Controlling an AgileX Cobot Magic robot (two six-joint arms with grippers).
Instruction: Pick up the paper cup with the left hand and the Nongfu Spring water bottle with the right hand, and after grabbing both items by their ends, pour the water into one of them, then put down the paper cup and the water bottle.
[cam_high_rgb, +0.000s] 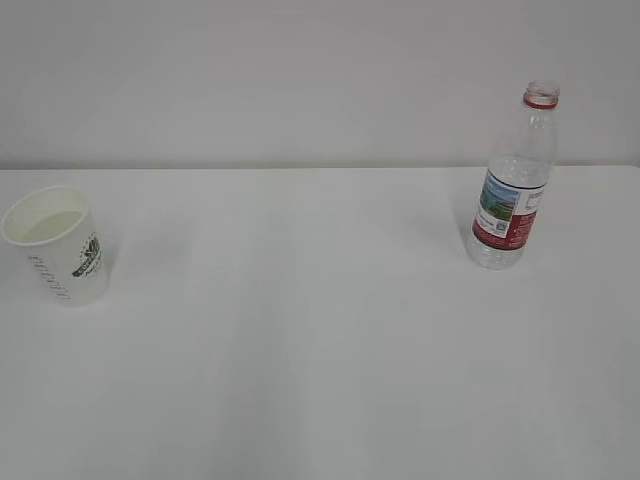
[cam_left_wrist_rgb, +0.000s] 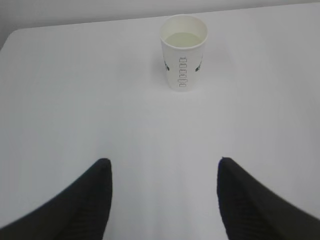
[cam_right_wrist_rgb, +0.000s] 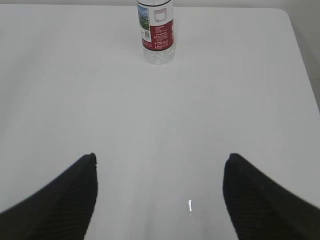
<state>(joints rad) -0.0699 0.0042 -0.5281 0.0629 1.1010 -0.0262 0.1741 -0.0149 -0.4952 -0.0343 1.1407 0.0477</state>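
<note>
The white paper cup (cam_high_rgb: 60, 245) with a green logo stands upright at the table's left, with pale liquid inside it. In the left wrist view the paper cup (cam_left_wrist_rgb: 183, 52) is far ahead of my left gripper (cam_left_wrist_rgb: 163, 161), which is open and holds nothing. The Nongfu Spring water bottle (cam_high_rgb: 515, 180), uncapped with a red neck ring and red label, stands upright at the right. My right gripper (cam_right_wrist_rgb: 160, 156) is open and empty, well short of the water bottle (cam_right_wrist_rgb: 156, 30). Neither arm shows in the exterior view.
The white table (cam_high_rgb: 320, 350) spreads wide between cup and bottle. Its far edge meets a pale wall (cam_high_rgb: 300, 80). The table's right edge (cam_right_wrist_rgb: 302, 60) shows in the right wrist view. A small bright speck (cam_right_wrist_rgb: 190, 205) lies on the table near the right gripper.
</note>
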